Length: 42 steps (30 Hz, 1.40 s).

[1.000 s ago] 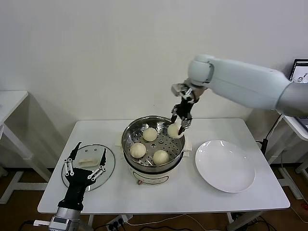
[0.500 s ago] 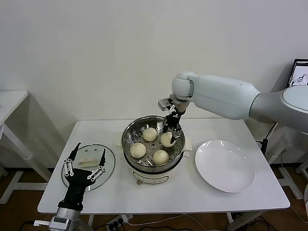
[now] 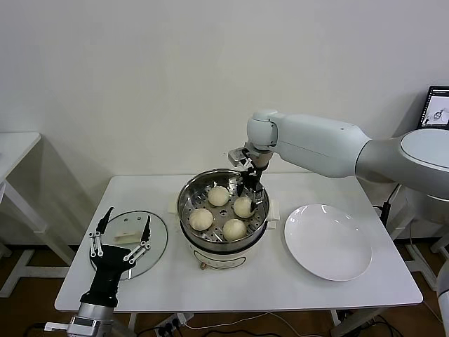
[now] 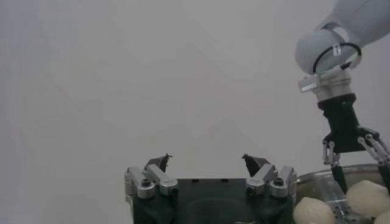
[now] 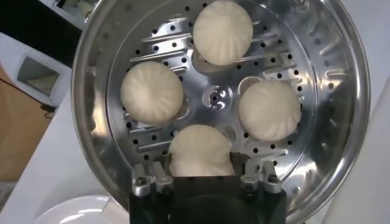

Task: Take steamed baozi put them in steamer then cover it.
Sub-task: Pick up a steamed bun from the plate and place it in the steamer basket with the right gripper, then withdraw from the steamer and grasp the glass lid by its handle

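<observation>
The steamer (image 3: pixel 188 203) stands mid-table with several cream-white baozi on its perforated tray (image 5: pixel 216 97). My right gripper (image 3: pixel 248 191) reaches down into the pot at the back right. In the right wrist view the right gripper (image 5: pixel 201 163) is open, its fingers on either side of one baozi (image 5: pixel 200 146) that rests on the tray. Three others (image 5: pixel 223 31) (image 5: pixel 152 93) (image 5: pixel 269 111) lie around the centre. The glass cover (image 3: pixel 157 242) lies flat at the table's left. My left gripper (image 3: pixel 119 236) hovers open over it with nothing in it, as the left wrist view also shows (image 4: pixel 206 158).
A white plate (image 3: pixel 327 242) with nothing on it sits to the right of the steamer. A small side table (image 3: pixel 14 147) stands at the far left and a monitor (image 3: pixel 439 104) at the far right. Bare tabletop (image 3: pixel 273 288) runs along the front edge.
My right gripper came down into the steamer with a baozi, set it on the tray and opened. The left gripper shifted slightly over the cover.
</observation>
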Each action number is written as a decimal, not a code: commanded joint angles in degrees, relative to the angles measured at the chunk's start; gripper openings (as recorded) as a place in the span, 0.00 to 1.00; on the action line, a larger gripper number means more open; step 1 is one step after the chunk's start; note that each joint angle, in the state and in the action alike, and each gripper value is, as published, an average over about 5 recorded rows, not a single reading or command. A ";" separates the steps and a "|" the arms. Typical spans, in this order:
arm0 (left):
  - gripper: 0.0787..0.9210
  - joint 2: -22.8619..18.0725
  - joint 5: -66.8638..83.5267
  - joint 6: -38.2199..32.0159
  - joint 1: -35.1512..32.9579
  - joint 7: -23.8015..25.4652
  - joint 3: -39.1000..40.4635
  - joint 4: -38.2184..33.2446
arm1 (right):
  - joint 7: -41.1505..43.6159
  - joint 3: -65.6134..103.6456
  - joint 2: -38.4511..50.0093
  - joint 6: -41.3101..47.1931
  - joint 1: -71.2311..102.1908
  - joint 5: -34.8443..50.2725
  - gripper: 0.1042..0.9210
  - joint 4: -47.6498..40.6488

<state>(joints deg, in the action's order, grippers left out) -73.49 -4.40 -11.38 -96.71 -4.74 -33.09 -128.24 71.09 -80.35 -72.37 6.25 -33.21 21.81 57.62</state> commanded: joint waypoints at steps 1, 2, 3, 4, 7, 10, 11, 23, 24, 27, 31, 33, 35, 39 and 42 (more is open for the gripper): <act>0.88 -0.08 0.00 0.12 0.05 -0.05 -0.28 -0.19 | 0.03 0.87 0.25 -0.18 0.21 -1.54 0.83 0.24; 0.88 -0.09 -0.02 0.15 0.04 -0.06 -0.29 -0.20 | 0.05 1.21 0.60 -0.21 0.06 -1.60 0.85 0.70; 0.88 -0.10 -0.07 0.17 0.03 -0.09 -0.31 -0.21 | 0.07 1.58 1.04 -0.24 -0.11 -1.61 0.86 1.23; 0.88 -0.10 -0.13 0.20 0.04 -0.13 -0.35 -0.21 | 0.10 2.21 1.73 -0.26 -0.33 -1.53 0.87 1.98; 0.88 -0.06 -0.74 0.27 0.18 -0.32 -0.58 -0.14 | -0.34 6.14 5.24 -0.49 -0.80 -0.76 0.88 5.16; 0.88 0.06 -2.31 0.16 0.52 -0.66 -0.92 0.19 | -4.40 11.71 10.66 -2.26 -0.81 2.36 0.88 9.50; 0.88 0.11 -3.15 0.07 0.69 -0.79 -1.02 0.38 | -7.45 13.25 12.73 -3.40 -0.64 3.95 0.88 11.21; 0.88 0.88 -12.75 -0.02 2.94 -3.23 -1.75 2.01 | -72.53 35.13 34.80 -17.31 24.85 9.44 0.88 28.39; 0.88 0.94 -13.65 0.16 3.07 -3.69 -1.77 2.14 | -75.83 39.87 35.11 -18.32 30.11 8.78 0.88 28.42; 0.88 1.05 -16.45 0.61 3.42 -4.88 -1.78 2.49 | -81.25 54.44 34.53 -20.45 44.63 6.99 0.88 27.99; 0.88 1.07 -19.77 0.11 4.02 -5.59 -2.28 3.47 | -83.46 71.76 31.85 -22.38 60.72 5.23 0.88 27.18; 0.88 1.14 -21.04 -0.31 4.38 -5.76 -2.72 4.24 | -83.32 79.54 30.04 -23.37 67.80 4.23 0.88 26.72; 0.88 1.30 -22.71 -0.70 4.70 -5.82 -3.17 5.19 | -83.30 85.34 28.43 -24.29 73.79 3.57 0.88 26.39; 0.88 1.69 -28.96 -1.77 5.38 -6.02 -4.25 8.09 | -83.45 93.70 24.84 -25.50 83.42 1.93 0.88 26.09; 0.88 1.89 -34.17 -2.41 5.94 -6.94 -4.94 11.54 | -83.30 99.46 20.83 -25.76 89.40 0.15 0.88 26.79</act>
<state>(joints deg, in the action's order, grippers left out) -71.94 -24.29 -12.43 -91.96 -10.06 -36.52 -123.11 -1.72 -12.13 -46.11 -15.15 24.36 25.37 82.11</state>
